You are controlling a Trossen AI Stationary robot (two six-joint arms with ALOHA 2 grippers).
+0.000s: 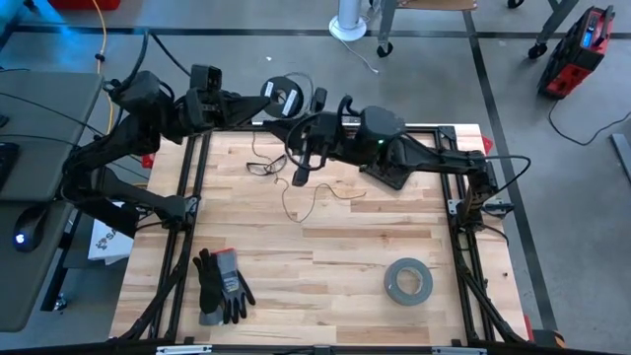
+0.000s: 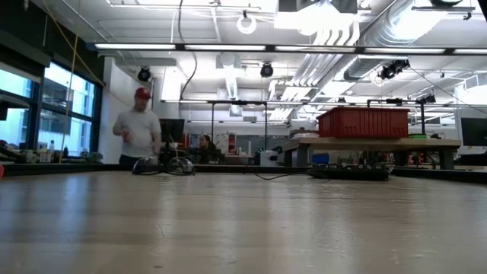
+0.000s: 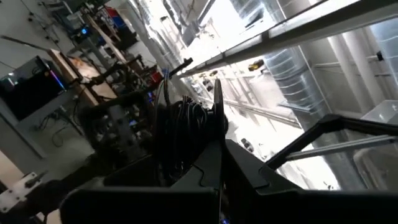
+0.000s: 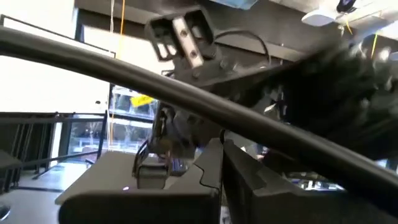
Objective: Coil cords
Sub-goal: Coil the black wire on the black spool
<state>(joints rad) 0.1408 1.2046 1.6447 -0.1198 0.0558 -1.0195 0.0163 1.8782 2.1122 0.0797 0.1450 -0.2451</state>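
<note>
From above we see the left gripper (image 1: 258, 102) closed on the small round black spool (image 1: 284, 96), held off the far edge of the wooden table (image 1: 325, 286). The thin tan cord (image 1: 296, 192) trails from it in loops across the far boards. The right gripper (image 1: 302, 174), closed and empty, hangs over that cord. Nearer lie black-and-grey gloves (image 1: 221, 286) and a grey tape roll (image 1: 407, 281).

In the left wrist view our clamped fingers (image 3: 211, 168) hold the wound spool (image 3: 189, 127).
</note>
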